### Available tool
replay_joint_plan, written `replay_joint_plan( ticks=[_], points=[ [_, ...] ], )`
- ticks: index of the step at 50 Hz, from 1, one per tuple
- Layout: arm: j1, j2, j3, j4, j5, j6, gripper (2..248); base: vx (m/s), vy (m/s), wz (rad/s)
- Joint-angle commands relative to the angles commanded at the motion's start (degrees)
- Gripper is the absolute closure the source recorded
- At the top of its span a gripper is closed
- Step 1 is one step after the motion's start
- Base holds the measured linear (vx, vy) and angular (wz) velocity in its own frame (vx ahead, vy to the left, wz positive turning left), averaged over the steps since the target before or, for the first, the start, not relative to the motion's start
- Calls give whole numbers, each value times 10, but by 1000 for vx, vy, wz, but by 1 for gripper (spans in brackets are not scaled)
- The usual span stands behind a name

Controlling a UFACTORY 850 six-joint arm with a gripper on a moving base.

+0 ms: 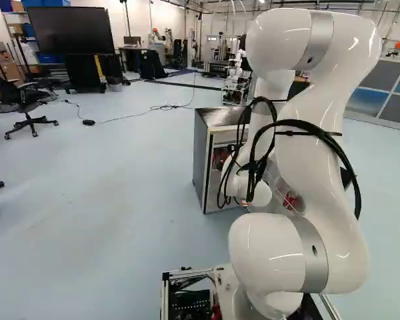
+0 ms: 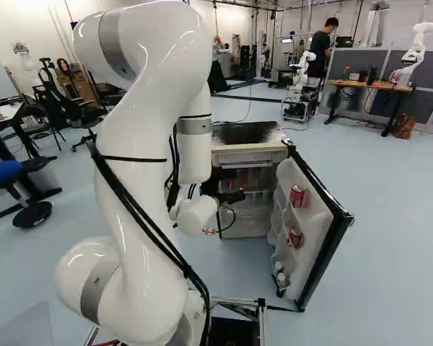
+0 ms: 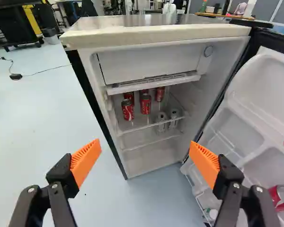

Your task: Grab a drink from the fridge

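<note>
A: What is the arm seeking?
B: Red cans (image 3: 128,109), standing on a shelf (image 3: 137,129) well ahead of the gripper (image 3: 145,143), whose fingers are standing apart, gripping nothing. Presumably they are weighing moderately, feeling stiff and slick, and calling for a mid-height hold.
A: What is obstructing?
B: Left to right: the fridge wall (image 3: 109,121) is bordering, a freezer tray (image 3: 132,88) is overhanging, and ahead-right the open door (image 3: 260,109) is flanking.

One fridge (image 3: 154,34), seven red cans (image 3: 146,105) and two silver cans (image 3: 173,119) are visible.
</note>
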Motion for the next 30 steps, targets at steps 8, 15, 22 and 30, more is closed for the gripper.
replay_joint_plan(
  ticks=[8, 15, 22, 30],
  points=[
    [-15, -21, -13, -4, 0, 0, 3, 0, 0, 0],
    [-29, -40, -27, -4, 0, 0, 3, 0, 0, 0],
    [-41, -62, -46, -4, 0, 0, 3, 0, 0, 0],
    [-50, -90, -73, -4, 0, 0, 3, 0, 0, 0]
  ],
)
